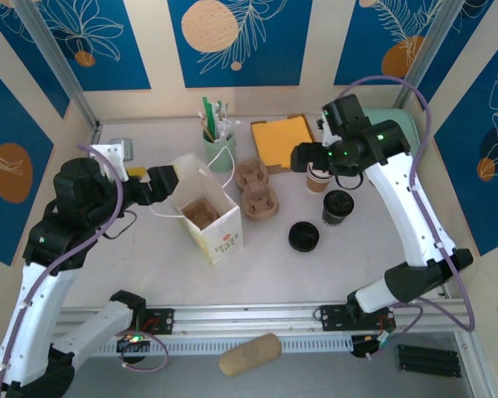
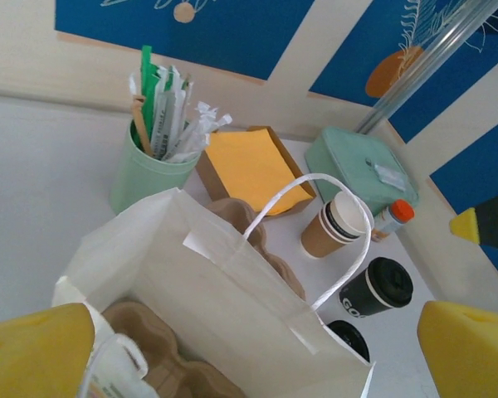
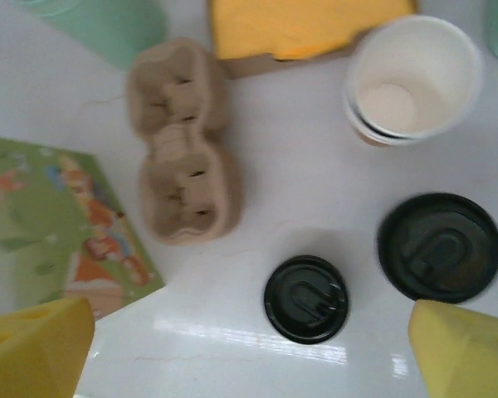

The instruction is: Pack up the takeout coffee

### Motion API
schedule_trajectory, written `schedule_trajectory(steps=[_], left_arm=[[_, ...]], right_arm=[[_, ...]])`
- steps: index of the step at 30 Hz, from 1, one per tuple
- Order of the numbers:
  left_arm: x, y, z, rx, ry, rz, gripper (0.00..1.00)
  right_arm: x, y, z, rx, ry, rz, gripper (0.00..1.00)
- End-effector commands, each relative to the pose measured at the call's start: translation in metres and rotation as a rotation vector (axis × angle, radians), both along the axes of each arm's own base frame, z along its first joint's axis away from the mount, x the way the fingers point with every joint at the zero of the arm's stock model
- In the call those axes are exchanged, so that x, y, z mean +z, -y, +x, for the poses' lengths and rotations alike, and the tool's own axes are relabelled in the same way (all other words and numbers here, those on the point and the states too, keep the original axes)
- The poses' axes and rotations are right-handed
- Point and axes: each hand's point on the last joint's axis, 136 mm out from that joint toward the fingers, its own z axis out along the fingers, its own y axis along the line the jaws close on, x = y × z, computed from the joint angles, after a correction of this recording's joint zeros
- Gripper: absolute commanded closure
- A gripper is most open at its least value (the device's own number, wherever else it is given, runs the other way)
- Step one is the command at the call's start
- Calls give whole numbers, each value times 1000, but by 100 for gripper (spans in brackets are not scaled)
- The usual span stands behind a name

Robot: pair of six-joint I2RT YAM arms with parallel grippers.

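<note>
black lid (image 3: 438, 246) on, the takeout coffee (image 1: 339, 207) stood upright on the table (image 1: 266, 274), right of the paper bag (image 1: 220, 240). my left pincer (image 2: 249, 356) and right pincer (image 3: 249, 348) both gaped wide, empty. i judged the right one should centre over the cup, drop low, and squeeze its sides gently below the lid.

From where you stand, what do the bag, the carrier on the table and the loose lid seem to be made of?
The bag: white paper, matte; it shows creases and sharp folds.
The carrier: probably moulded pulp, dull brown, with soft rounded cup wells.
The lid: probably plastic, black, slightly shiny, with moulded raised detail.
</note>
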Motion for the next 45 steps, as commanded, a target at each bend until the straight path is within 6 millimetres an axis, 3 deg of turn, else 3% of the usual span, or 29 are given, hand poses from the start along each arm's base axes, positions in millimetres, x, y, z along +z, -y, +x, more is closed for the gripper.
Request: schedule_trajectory(steps=[1,4,7,14,20,27,45], left_arm=[[17,9,2,-47,30,-49,1],[18,16,7,-67,23,-69,1],[18,21,12,-82,11,-80,0],[17,28,21,-104,-13,-82,1],[13,35,27,-126,-32,-89,1],[14,41,32,-147,-40,-98,1],[7,47,38,-154,-56,-100,0]], right_arm=[[-8,28,2,-128,0,36,1],[-28,53,3,-223,-58,81,1],[-48,65,3,-248,-100,134,0],[-98,89,10,-331,-220,227,17],[-126,92,17,-306,-284,148,24],[-152,95,17,-262,-348,-35,19],[-186,90,14,-212,-434,-113,19]])
